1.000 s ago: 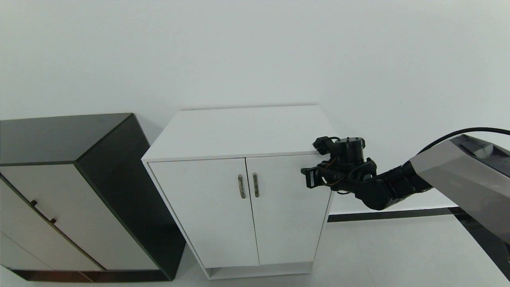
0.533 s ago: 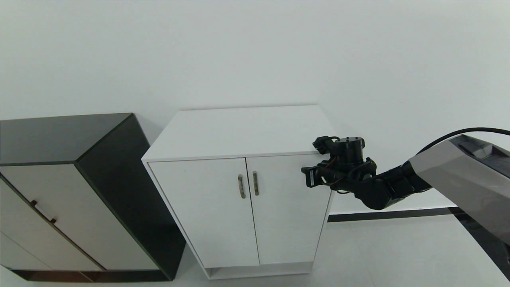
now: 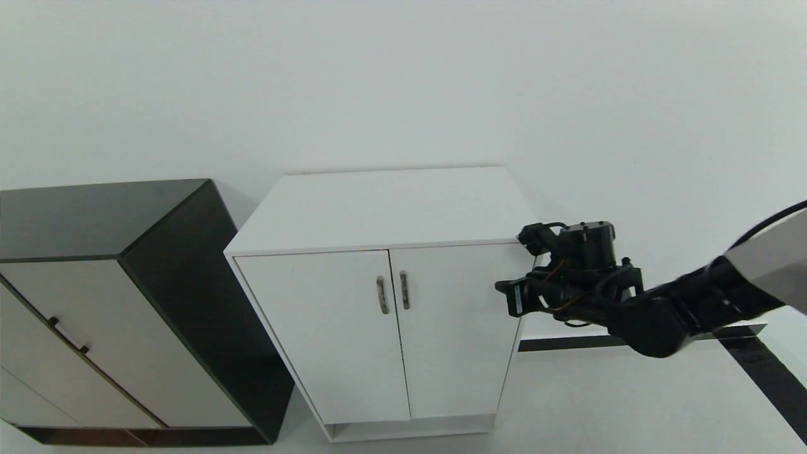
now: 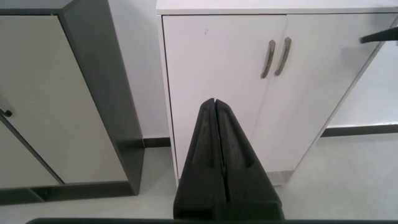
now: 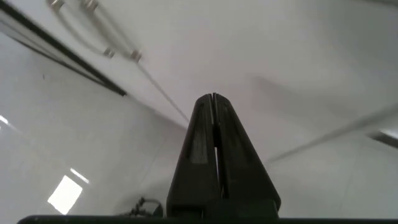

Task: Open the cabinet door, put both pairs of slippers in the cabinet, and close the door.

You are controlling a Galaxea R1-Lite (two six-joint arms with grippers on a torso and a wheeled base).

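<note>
The white cabinet stands against the wall with both doors flush and shut. Its two grey handles sit side by side at the middle seam. My right gripper hangs shut beside the cabinet's right front edge, at about handle height. In the right wrist view its fingers are pressed together, with the door face and the handles beyond them. My left gripper is shut on nothing, low in front of the white cabinet, facing the left door below the handles.
A black cabinet with pale door fronts stands close on the white one's left, angled towards it. Pale floor lies to the right of the white cabinet, crossed by a black line along the wall's foot.
My right arm has drawn back to the right and slightly down, from in front of the right door's upper corner to beside the cabinet's edge. The doors have not moved.
</note>
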